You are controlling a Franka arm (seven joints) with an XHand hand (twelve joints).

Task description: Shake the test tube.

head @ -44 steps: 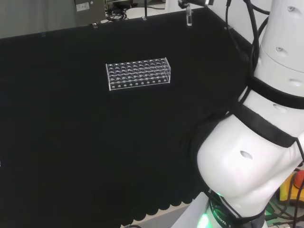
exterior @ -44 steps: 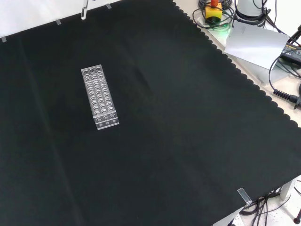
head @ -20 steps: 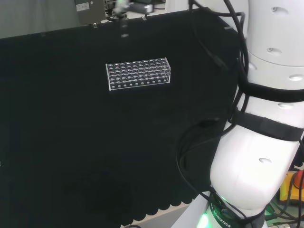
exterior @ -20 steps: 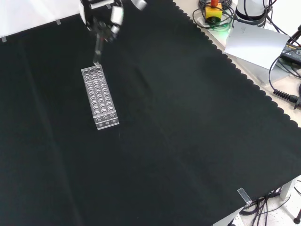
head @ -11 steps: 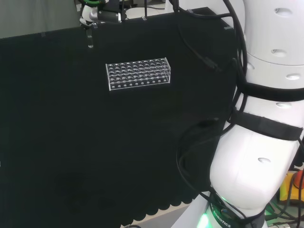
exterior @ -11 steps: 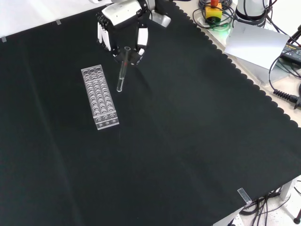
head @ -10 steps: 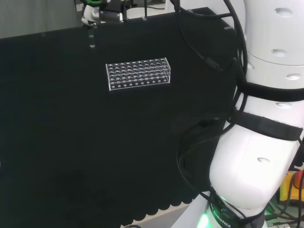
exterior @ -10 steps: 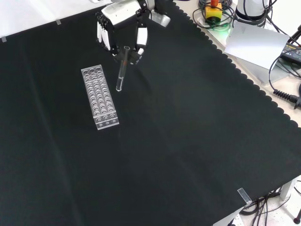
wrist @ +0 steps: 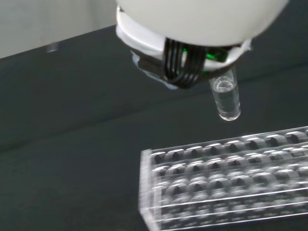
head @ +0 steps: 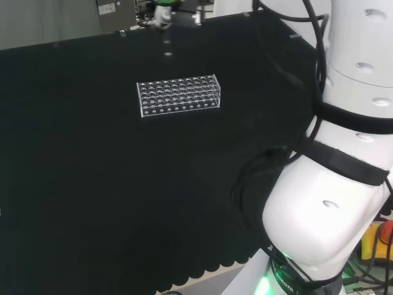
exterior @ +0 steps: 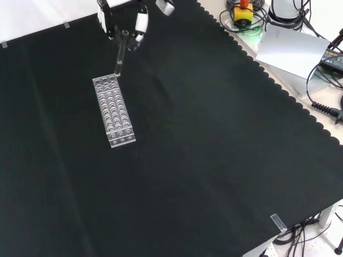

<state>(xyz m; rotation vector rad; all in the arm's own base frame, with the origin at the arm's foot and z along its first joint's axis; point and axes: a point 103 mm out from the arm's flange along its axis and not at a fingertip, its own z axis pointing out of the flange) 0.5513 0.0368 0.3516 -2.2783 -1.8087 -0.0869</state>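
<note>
The hand (exterior: 124, 18) hangs near the cloth's far edge in the front view, its fingers curled round the top of a clear test tube (exterior: 119, 58). The tube points down, its tip in the air just above the far end of the clear rack (exterior: 113, 110). In the head view the hand (head: 164, 7) is at the top edge, with the tube (head: 168, 49) blurred below it, behind the rack (head: 178, 96). Close up in the wrist view, the tube's rounded end (wrist: 227, 100) sticks out under the hand (wrist: 192, 43), apart from the rack (wrist: 226, 183). The tube holds some clear liquid.
The arm's white links (head: 344, 184) stand at the right of the head view. Off the cloth at the front view's upper right lie a yellow and red stop button (exterior: 242, 10), a grey sheet (exterior: 292, 51) and cables. Open black cloth (exterior: 214, 160) spreads beside the rack.
In half a second the hand has swung the tube from beside the rack's long side to over its far end; in the head view it went from left to right.
</note>
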